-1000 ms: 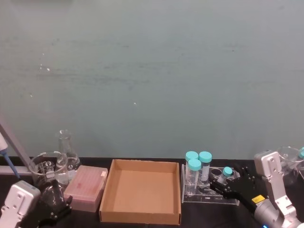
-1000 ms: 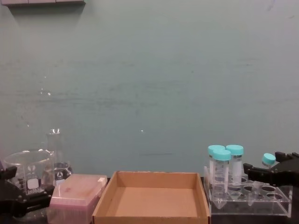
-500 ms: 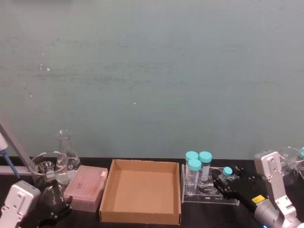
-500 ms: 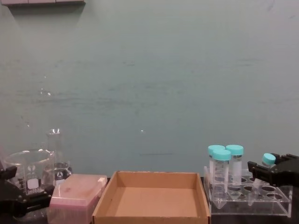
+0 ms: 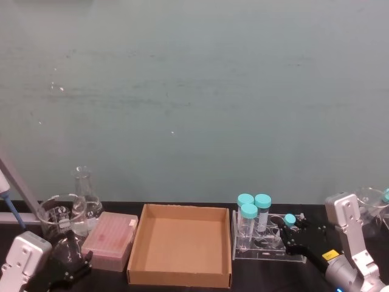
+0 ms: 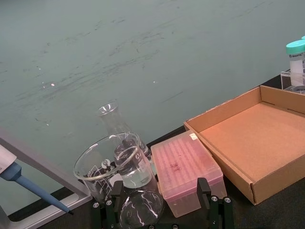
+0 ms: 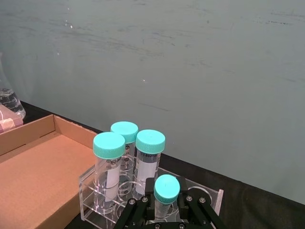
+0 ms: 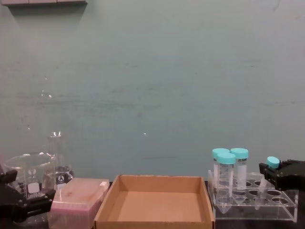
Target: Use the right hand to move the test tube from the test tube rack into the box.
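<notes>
Jaws: the right hand (image 7: pixel 167 201) has its jaws clenched on the tube (image 7: pixel 167 189), one black finger on each side just under the teal cap.
Tube: between the jaws, its pointed tip down in a hole of the rack (image 8: pixel 252 211), not yet lifted out.
Long axis: near upright, leaning in the chest view, cap toward the right hand's side and tip toward the box.
Way to go: the box (image 5: pixel 179 277) lies to the left of the jaws, just beside the rack's far end. My judgement is that the tube must rise clear of the hole before it travels left.
In the way: three wide tubes (image 7: pixel 150 143) stand between the jaws and the box, so the carry has to pass above or around their caps.
Nearer arm: the right, already on the tube.
Left hand (image 6: pixel 159 204): parked well away, past the box, jaws released and spread empty in front of a round glass vessel.
Box contents: bare floor, nothing in it.
Rack contents: the slim tube and the three wide ones; the other holes look free.
</notes>
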